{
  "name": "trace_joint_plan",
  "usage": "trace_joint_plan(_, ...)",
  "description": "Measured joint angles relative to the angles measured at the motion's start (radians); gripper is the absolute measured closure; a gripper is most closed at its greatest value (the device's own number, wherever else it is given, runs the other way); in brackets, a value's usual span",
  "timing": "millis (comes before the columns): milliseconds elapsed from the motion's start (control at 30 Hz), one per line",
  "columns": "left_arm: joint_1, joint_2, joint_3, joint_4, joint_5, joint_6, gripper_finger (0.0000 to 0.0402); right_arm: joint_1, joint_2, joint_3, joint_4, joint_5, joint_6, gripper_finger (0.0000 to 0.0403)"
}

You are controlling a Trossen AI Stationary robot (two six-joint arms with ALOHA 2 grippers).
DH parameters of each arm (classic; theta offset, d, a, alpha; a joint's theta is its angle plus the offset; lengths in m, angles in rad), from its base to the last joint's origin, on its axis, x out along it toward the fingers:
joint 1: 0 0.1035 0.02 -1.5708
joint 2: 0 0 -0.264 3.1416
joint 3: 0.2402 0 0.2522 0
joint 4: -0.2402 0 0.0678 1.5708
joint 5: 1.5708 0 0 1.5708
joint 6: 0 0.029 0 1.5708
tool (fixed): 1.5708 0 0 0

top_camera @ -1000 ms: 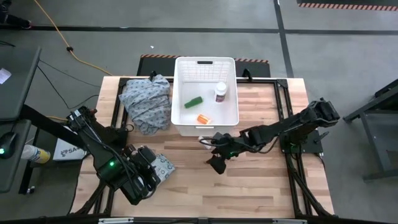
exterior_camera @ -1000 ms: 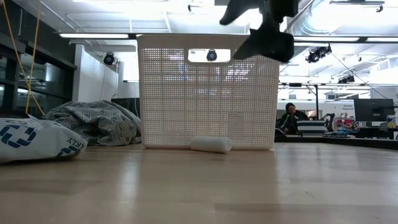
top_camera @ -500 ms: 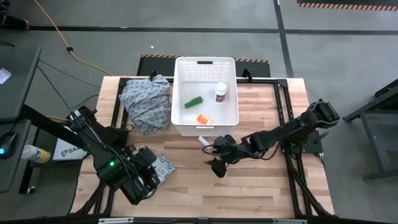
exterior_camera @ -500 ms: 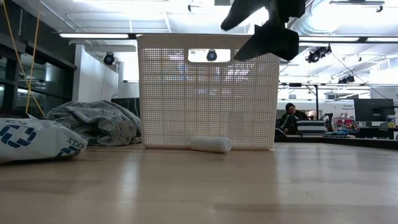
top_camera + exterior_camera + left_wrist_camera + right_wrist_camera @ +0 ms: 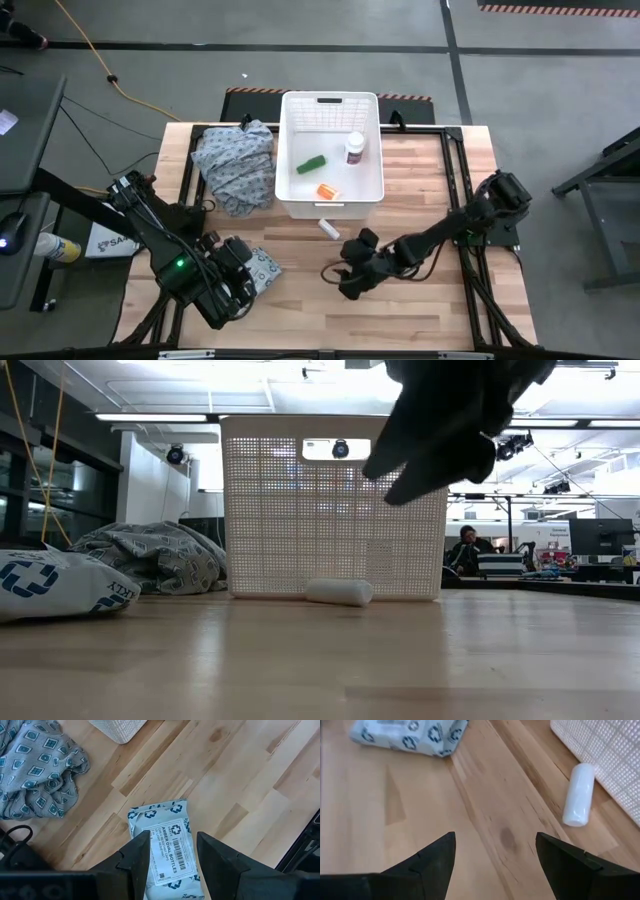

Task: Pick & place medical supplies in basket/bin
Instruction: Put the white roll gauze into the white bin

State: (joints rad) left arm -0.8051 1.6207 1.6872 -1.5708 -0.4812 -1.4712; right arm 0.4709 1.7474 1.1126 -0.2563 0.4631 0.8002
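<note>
1. The white bin (image 5: 331, 150) stands at the upper middle of the bench (image 5: 420, 310) in the high view. Inside it lie the white pill bottle (image 5: 354, 149), the green stick-shaped box (image 5: 310, 165) and the tiny orange piece (image 5: 327, 191).
2. The white tube (image 5: 328, 228) lies on the bench just below the bin's near wall in the high view; in the low view it (image 5: 338, 592) rests right at the foot of the bin (image 5: 335, 510).
3. The right hand (image 5: 347, 281) hangs over the bench at lower centre of the high view, below and slightly right of the tube. Its fingers (image 5: 427, 860) are spread wide and grip nothing.
4. The left hand (image 5: 243, 270) sits at lower left of the high view over the pale green-white soft packet (image 5: 167, 847). Its fingers (image 5: 137, 855) are parted on either side of the packet, not closed on it.
5. A grey-blue patterned cloth (image 5: 237, 165) is bunched against the bin's left side.
</note>
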Motion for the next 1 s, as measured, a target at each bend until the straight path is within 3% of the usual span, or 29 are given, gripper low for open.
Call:
trace_joint_plan(567, 0.000, 0.000, 0.000, 0.000, 0.000, 0.061, 0.0206, 0.020, 0.134, 0.000, 0.020, 0.227, 0.142, 0.0137)
trace_joint_plan(1000, 0.000, 0.000, 0.000, 0.000, 0.000, 0.091, 0.0206, -0.057, 0.172, 0.001, 0.044, 0.231, 0.186, 0.0137)
